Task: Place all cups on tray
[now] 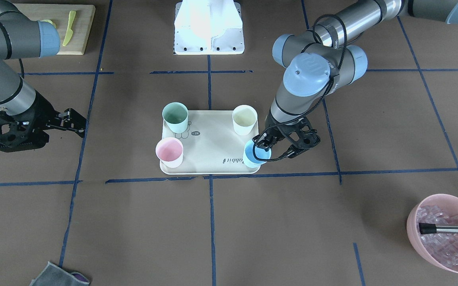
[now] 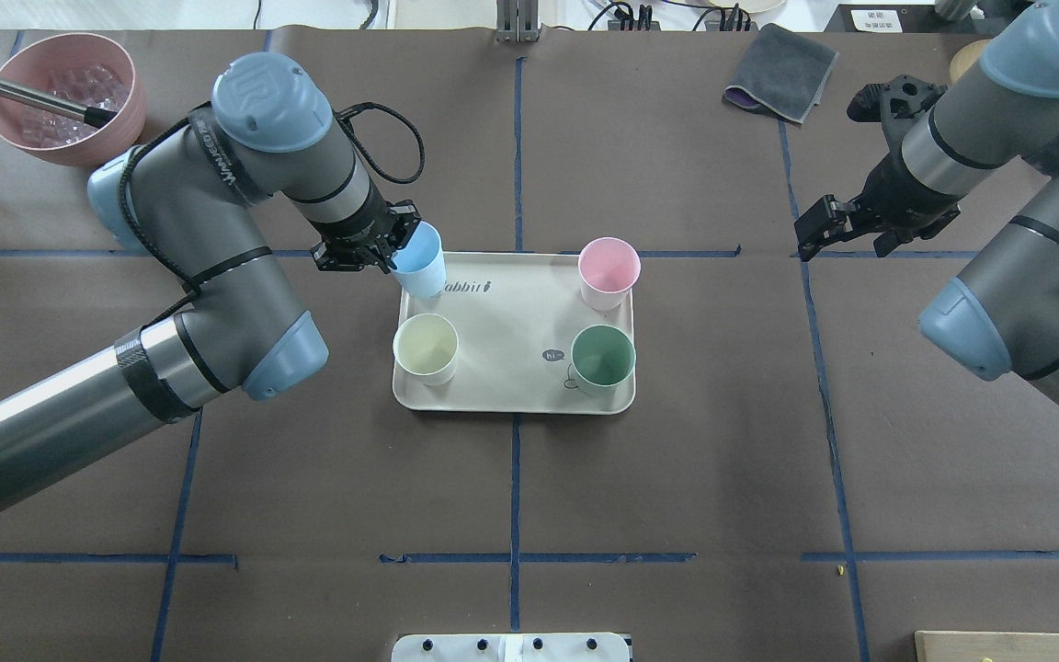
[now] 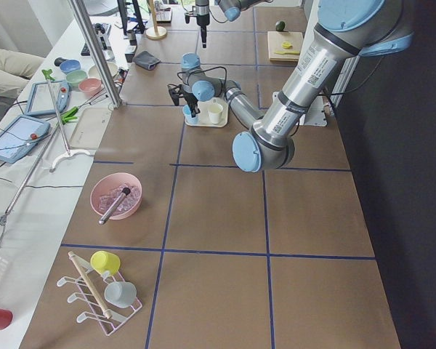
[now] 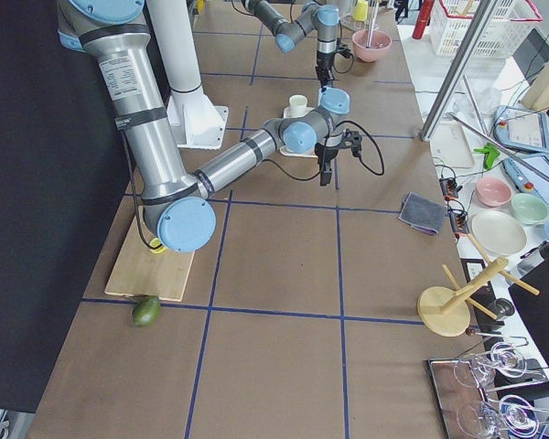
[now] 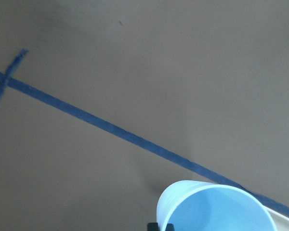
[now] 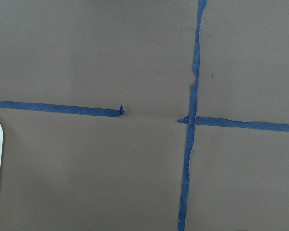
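A robotics laboratory arranged for tabletop trials is shown. In the overhead view, a left arm (image 2: 244, 165) and a right arm (image 2: 998, 184) of grey and blue jointed segments are seen at either side, and the brown table covering (image 2: 677, 460) is divided into squares by blue tape (image 2: 515, 478). In the left side view, control pendants (image 3: 18, 134) are laid on a white bench at the left edge, beside an aluminium post (image 3: 96, 54). At the right edge of the right side view, household props are gathered: bowls (image 4: 492, 192), a wooden mug tree (image 4: 444, 313) and stemmed glasses (image 4: 480, 370).
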### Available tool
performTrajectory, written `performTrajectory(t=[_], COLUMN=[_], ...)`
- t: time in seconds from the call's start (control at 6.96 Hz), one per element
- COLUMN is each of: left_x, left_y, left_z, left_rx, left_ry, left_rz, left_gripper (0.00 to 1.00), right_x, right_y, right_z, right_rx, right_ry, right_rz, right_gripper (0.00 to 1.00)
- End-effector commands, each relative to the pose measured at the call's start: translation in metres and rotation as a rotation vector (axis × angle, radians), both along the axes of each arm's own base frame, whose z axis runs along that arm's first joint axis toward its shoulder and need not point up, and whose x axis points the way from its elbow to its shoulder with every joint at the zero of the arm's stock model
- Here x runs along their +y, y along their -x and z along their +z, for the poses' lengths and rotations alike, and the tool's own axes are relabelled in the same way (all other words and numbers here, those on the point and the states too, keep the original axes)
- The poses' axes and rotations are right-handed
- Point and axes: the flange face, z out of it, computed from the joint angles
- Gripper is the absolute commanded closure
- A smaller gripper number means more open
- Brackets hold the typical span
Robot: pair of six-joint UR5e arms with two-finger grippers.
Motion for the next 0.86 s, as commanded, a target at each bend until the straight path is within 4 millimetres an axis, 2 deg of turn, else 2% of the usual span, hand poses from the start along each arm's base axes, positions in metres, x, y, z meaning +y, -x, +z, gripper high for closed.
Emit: performTrajectory(t=[0.0, 0.29, 0.43, 0.57, 0.72], left_x=[0.005, 0.007, 0.004, -0.007, -0.003], left_y=[-0.014, -0.011, -0.005, 0.016, 0.064], left_z=[-0.007, -0.008, -0.008, -0.004, 0.013], left_rx=[-0.002, 0.002, 0.007, 0.008, 0.004], left_ry=[-0.003, -0.007, -0.015, -0.004, -0.038], left_rz=[0.004, 0.006, 0.014, 0.052, 0.121], left_gripper=[0.87, 0.01, 0.00, 0.00, 0.00], right_x=[0.001, 0.001, 0.001, 0.001, 0.000], right_y=[0.000, 0.000, 0.000, -0.001, -0.003], right_z=[0.001, 0.000, -0.001, -0.001, 0.001], right_rx=[0.001, 0.000, -0.001, -0.003, -0.002], right_ry=[0.001, 0.000, -0.003, -0.007, -0.010], right_rz=[-0.001, -0.001, -0.002, -0.004, -0.008], right_gripper=[0.00, 0.00, 0.00, 0.00, 0.00])
